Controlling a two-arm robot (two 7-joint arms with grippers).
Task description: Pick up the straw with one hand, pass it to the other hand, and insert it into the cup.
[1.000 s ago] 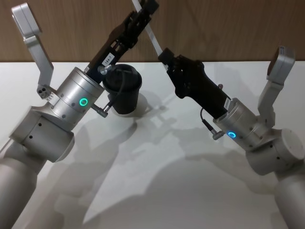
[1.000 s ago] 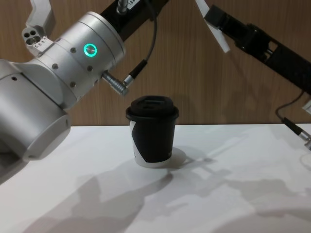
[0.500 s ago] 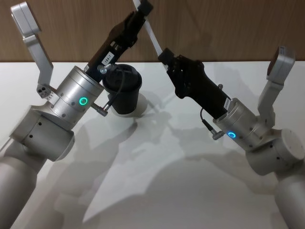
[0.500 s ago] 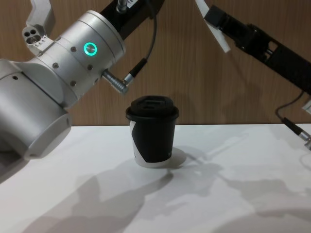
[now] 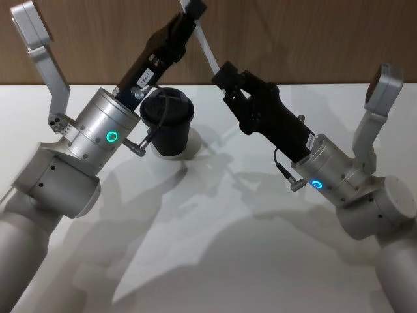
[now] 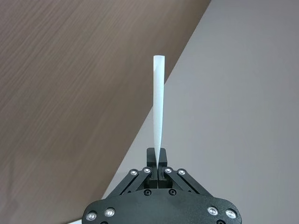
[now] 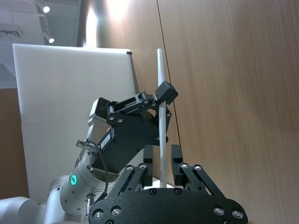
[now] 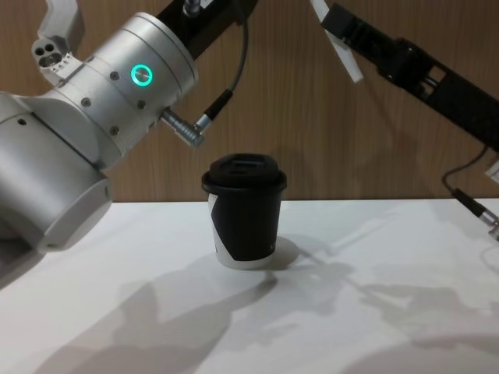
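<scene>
While both arms were raised over the far edge of the white table, the handover looked to me to be right at its tipping point. The left gripper, reaching up from the robot's left side, had its fingers pinched tight on the straw, taking it toward the upper end. I judged this was meant to leave a long free length below for the cup. The right gripper, coming up from the other side, sat lower on the same straw. Its fingers were spread a little to either side, with a sliver of gap on each flank. As far as I could see it clamped nothing and merely bracketed the stem, as a giver would before backing off. The cup stood upright on the table near the far edge, somewhat toward the robot's left. It was black, with a domed lid pressed on and a white curved patch near its base. The straw hung in the air above and to the right of the cup, well apart from it. It was thin, straight and milky white, and tilted so that its top leaned toward the robot's left. Its lower end poked out beneath the right gripper.
</scene>
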